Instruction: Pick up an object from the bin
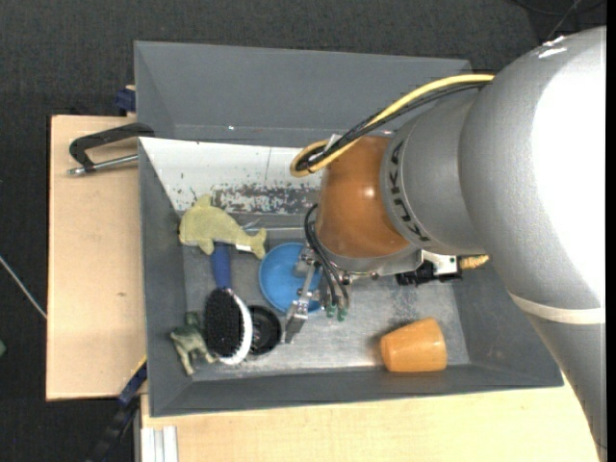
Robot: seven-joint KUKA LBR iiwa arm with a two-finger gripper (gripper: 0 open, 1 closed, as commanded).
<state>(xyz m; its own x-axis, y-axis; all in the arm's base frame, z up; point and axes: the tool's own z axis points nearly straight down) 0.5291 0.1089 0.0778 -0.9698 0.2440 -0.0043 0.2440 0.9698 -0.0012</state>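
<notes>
The tool hangs low in the bin, under the arm's orange cover. The nearest thing is a blue disc, which lies flat on the floor just to the tool's left in the view, its right edge running under the tool. Whether the tool stands apart or together I cannot tell, since the cover and cables hide much of it. I see nothing clamped in it, and I cannot make out whether it touches the disc. The disc looks like smooth moulded plastic, so I judge it light, stiff and somewhat slippery, and not fragile. Lying flat, it offers little to grip except its rim, so the hold would best go across the near edge, one side over the rim and one outside it, where a shallow lip may give purchase. A grip on the flat face would likely slide off. Just below and left of the tool, near the disc's lower edge, lies a black brush with a pale rim. It is stiffer to hold but bristly, and close enough to be nudged. Well apart to the tool's right sits an orange cup on its side. Further left lie a yellow fish and a green figure, both probably soft.
</notes>
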